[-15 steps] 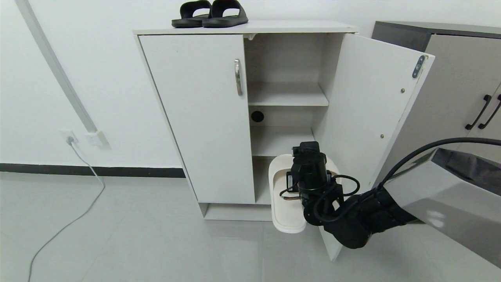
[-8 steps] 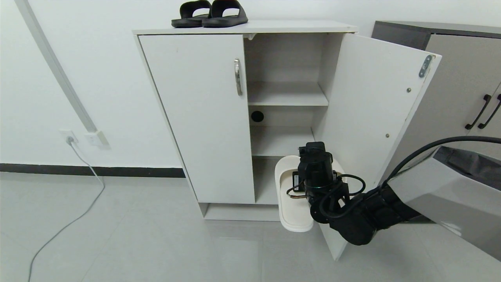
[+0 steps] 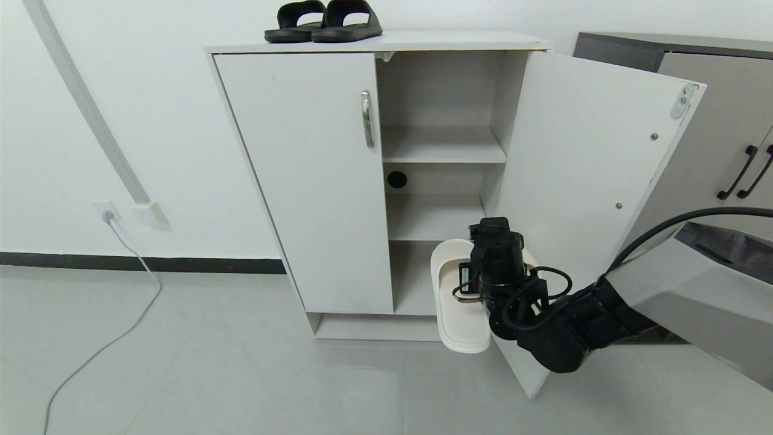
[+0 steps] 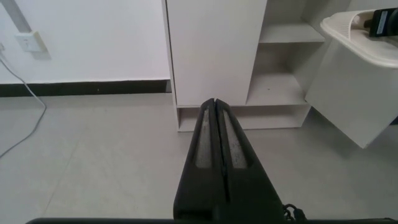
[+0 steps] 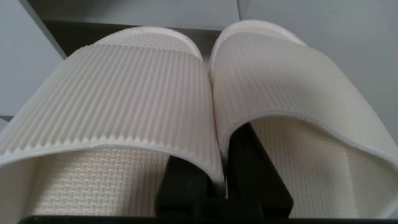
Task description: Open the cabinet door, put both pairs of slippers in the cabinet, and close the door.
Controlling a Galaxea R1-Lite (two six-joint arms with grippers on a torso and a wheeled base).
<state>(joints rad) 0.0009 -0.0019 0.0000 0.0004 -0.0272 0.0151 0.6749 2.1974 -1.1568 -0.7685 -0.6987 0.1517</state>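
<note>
- The white cabinet (image 3: pixel 302 181) is standing ahead of the right gripper (image 5: pixel 221 177). Its right door (image 3: pixel 580 169), just beside that arm, is swinging wider than a second ago.
- The white slippers (image 3: pixel 457 320) are hanging side by side in the air, outside the cabinet, in front of the open right door. They are shifting rightward with the arm, whose wrist is hiding most of one.
- The black slippers (image 3: pixel 324 21) are sitting on the cabinet top, above and left of the gripper.
- The right gripper is pinching the white slippers' adjoining straps.
- The left gripper (image 4: pixel 214 109) is keeping its fingers pressed together, well back.
</note>
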